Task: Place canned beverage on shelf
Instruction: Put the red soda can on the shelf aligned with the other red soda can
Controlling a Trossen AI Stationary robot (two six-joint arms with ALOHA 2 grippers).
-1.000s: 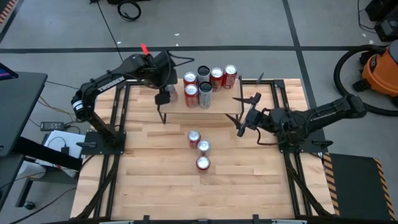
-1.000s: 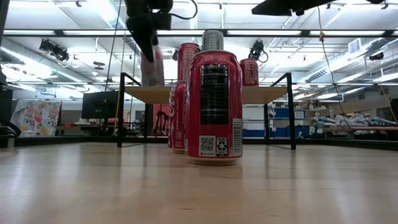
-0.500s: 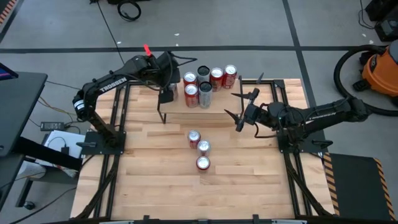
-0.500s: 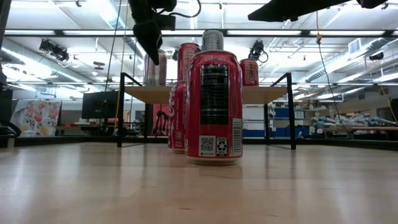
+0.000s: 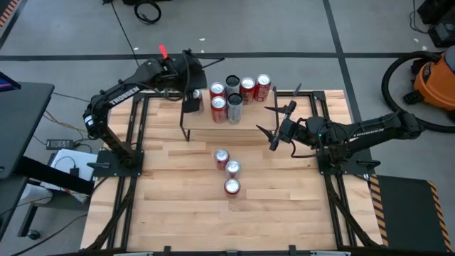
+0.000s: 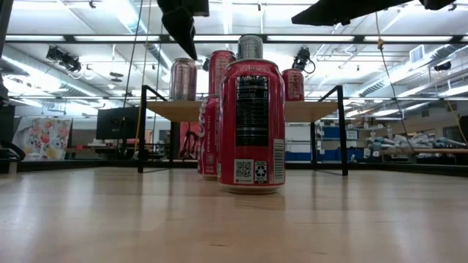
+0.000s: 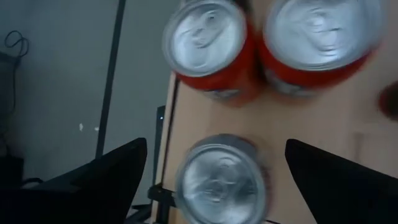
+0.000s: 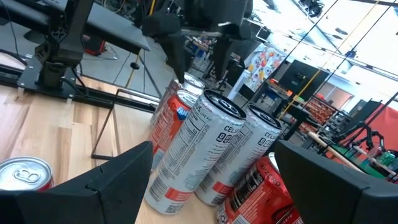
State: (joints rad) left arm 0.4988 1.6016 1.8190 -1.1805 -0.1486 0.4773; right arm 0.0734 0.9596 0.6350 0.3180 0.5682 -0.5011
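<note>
The shelf [image 5: 256,117] is a light plank on black legs at the table's far side. A silver can [image 6: 183,79] stands on its base at the shelf's left end; it shows from above in the left wrist view [image 7: 217,183]. My left gripper [image 6: 186,36] hangs open just above it, its fingers to either side and clear of the can. Several more cans [image 5: 234,96] stand on the shelf. My right gripper [image 5: 270,129] is open and level, by the shelf's right part, and holds nothing.
Three red cans [image 5: 229,171] stand in a row on the table in front of the shelf; the nearest [image 6: 252,124] fills the middle of the low view. The bare tabletop [image 5: 163,206] spreads out toward the near edge.
My left gripper has let go of the silver can and risen straight up off it, tipping a little. The can stays upright at the shelf's left end.
</note>
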